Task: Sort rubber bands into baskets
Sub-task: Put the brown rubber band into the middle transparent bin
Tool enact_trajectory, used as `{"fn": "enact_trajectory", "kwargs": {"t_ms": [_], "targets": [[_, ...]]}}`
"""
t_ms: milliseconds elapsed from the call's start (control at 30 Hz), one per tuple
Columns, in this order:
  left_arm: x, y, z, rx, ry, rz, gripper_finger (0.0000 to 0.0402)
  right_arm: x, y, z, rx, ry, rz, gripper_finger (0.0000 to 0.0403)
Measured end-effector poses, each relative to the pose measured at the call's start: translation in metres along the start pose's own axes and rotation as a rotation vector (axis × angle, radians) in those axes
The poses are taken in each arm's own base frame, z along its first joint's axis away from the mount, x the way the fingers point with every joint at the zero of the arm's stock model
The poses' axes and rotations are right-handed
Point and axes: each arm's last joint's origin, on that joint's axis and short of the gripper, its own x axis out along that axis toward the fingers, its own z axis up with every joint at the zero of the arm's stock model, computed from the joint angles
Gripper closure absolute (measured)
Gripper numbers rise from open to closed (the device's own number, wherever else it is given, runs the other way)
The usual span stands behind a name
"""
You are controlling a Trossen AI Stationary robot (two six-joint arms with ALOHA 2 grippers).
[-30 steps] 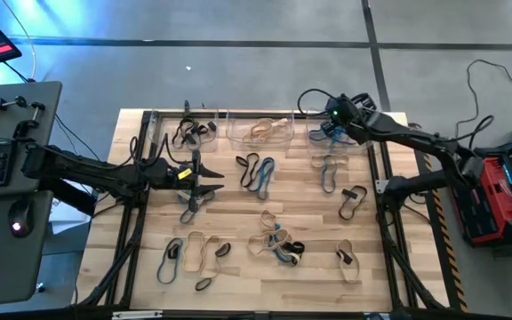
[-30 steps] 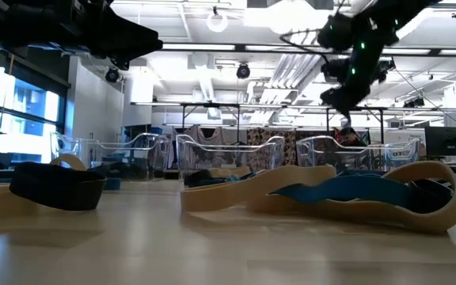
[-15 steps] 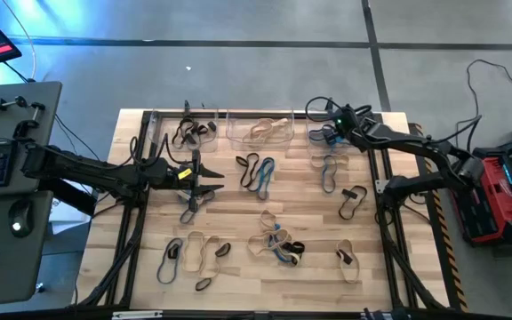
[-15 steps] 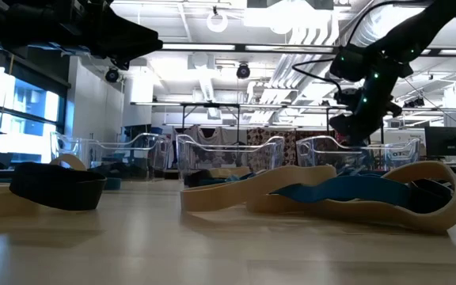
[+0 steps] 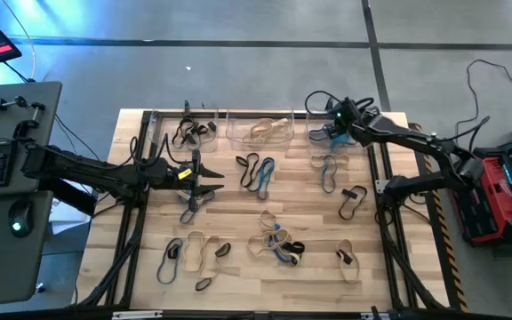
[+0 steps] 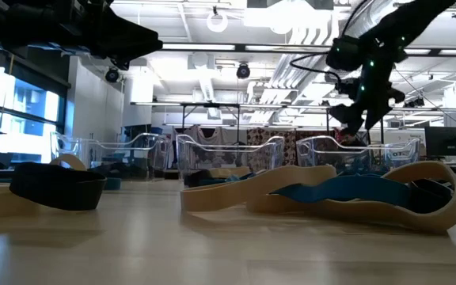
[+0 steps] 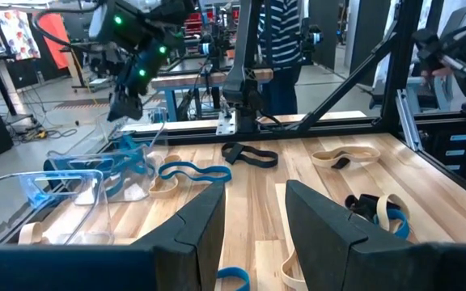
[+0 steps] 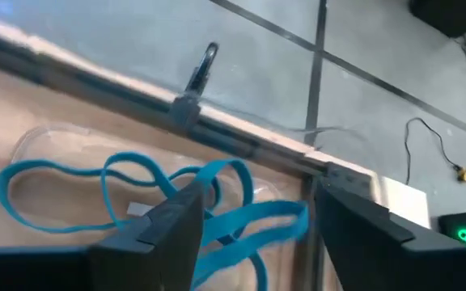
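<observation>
Three clear baskets stand in a row along the table's far edge. The left one (image 5: pixel 185 132) holds black rubber bands, the middle one (image 5: pixel 260 130) tan ones, and the right one (image 5: pixel 327 133) blue ones (image 8: pixel 136 194). My right gripper (image 5: pixel 329 126) hangs open just above the right basket, slanting down, letting go of a blue band still between its fingers (image 8: pixel 253 212). The other blue bands lie on the basket floor below it. My left gripper (image 5: pixel 213 175) waits level above the left half of the table, open and holding nothing (image 7: pixel 253 212). Many loose bands lie flat on the wood.
Loose bands lie in clusters at mid-table (image 5: pixel 256 173), at the right (image 5: pixel 349 202), near the front centre (image 5: pixel 276 245) and at the front left (image 5: pixel 189 253). A black frame rail (image 5: pixel 376 169) runs along the table's right side. A keyboard desk (image 5: pixel 7 142) stands to the left.
My right gripper has sunk a little over the right basket, shifted slightly toward the table's right edge and rolled about its own axis. Its fingers, shut a second ago, now stand apart. My left arm has kept still.
</observation>
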Motion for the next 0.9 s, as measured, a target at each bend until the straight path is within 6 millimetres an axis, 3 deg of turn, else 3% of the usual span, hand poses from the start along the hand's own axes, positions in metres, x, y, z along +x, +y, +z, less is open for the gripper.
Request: {"fn": "enact_trajectory", "kwargs": {"t_ms": [133,267,433,600,767,900], "targets": [[0.000,0.000,0.000,0.000,0.000,0.000,0.0280,-0.005,-0.001,0.005,-0.001,0.010,0.012,0.0179],[0.000,-0.004,-0.001,-0.009,0.007,-0.064,0.0280,-0.010,0.010,0.003,-0.051,0.005,0.155,0.0199],[0.002,-0.014,0.002,-0.001,0.133,-0.182,0.0292,-0.036,0.033,-0.006,-0.138,-0.098,0.267,0.0287],[0.001,-0.027,0.012,0.028,0.278,-0.257,0.0331,-0.074,0.050,-0.014,-0.195,-0.226,0.375,0.0391],[-0.006,-0.045,0.016,0.029,0.385,-0.352,0.0372,-0.107,0.068,-0.029,-0.217,-0.306,0.491,0.0376],[-0.015,-0.061,0.011,0.006,0.466,-0.431,0.0393,-0.129,0.080,-0.045,-0.252,-0.356,0.525,0.0389]]}}
